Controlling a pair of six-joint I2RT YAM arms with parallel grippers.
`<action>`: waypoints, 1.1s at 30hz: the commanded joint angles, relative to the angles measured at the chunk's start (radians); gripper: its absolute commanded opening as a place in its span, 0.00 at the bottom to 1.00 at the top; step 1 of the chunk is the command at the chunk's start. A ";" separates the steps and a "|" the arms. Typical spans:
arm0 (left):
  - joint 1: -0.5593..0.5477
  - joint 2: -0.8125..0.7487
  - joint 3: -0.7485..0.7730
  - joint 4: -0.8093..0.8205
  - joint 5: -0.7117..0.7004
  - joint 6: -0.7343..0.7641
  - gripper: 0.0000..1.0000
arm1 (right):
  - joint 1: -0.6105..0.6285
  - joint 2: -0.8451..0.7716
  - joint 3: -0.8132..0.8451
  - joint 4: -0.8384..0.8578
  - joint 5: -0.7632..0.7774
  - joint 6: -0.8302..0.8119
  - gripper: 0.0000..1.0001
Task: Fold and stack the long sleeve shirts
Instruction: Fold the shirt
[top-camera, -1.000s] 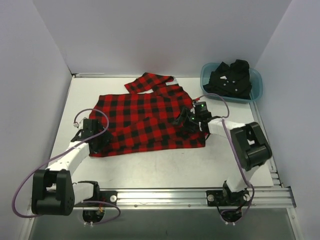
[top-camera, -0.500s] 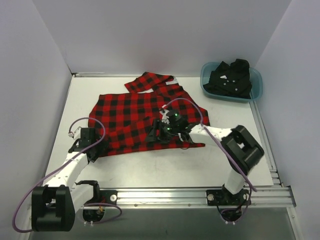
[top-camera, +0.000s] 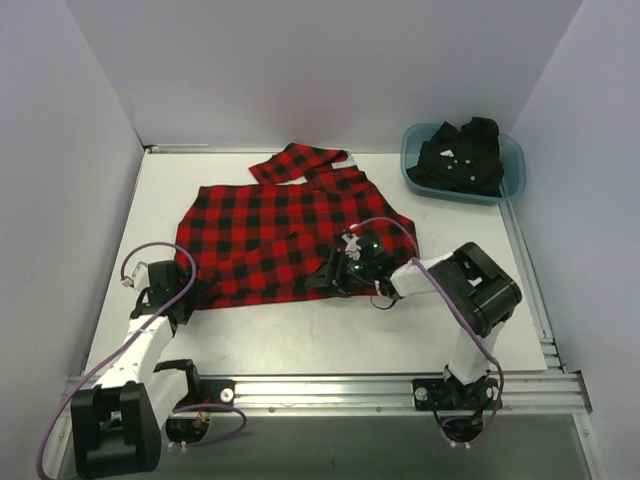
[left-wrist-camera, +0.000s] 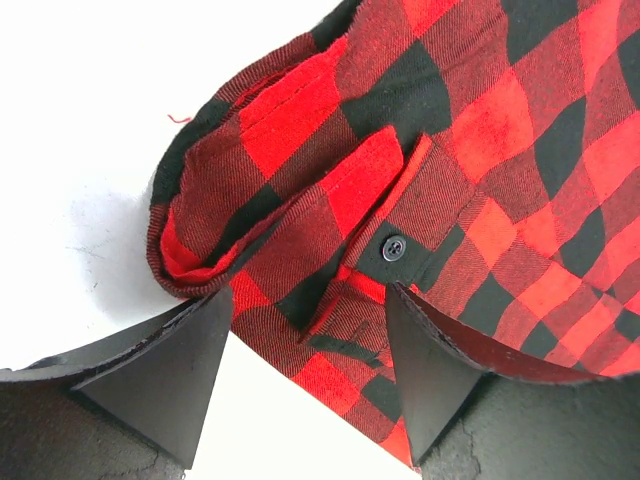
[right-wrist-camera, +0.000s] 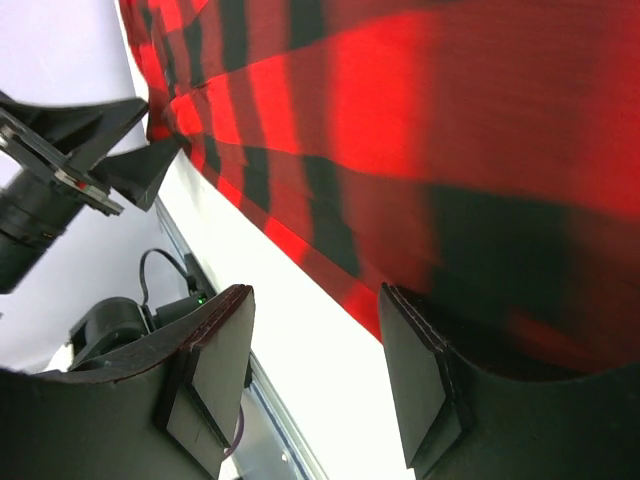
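the big shirt (top-camera: 290, 235) has red and black squares, with a black button (left-wrist-camera: 393, 248). the other shirt (top-camera: 460, 155) is black — its tub (top-camera: 513, 175) is blue-green.

Right gripper (right-wrist-camera: 315, 335) fingers spread over white table (right-wrist-camera: 215, 240) — hem of blurred red-and-black check flannel shirt (right-wrist-camera: 450, 130) crosses between them. Left gripper (right-wrist-camera: 160, 125) at the shirt's near left corner — fingers apart.
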 joint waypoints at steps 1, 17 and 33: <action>0.035 0.030 -0.043 -0.093 -0.050 0.005 0.75 | -0.095 -0.048 -0.134 -0.105 0.039 -0.048 0.54; 0.050 -0.019 0.185 -0.228 -0.019 0.186 0.82 | -0.364 -0.556 -0.011 -0.930 0.372 -0.490 0.56; -0.297 0.320 0.422 -0.148 -0.013 0.260 0.85 | -0.164 -0.177 0.364 -1.023 0.630 -0.514 0.42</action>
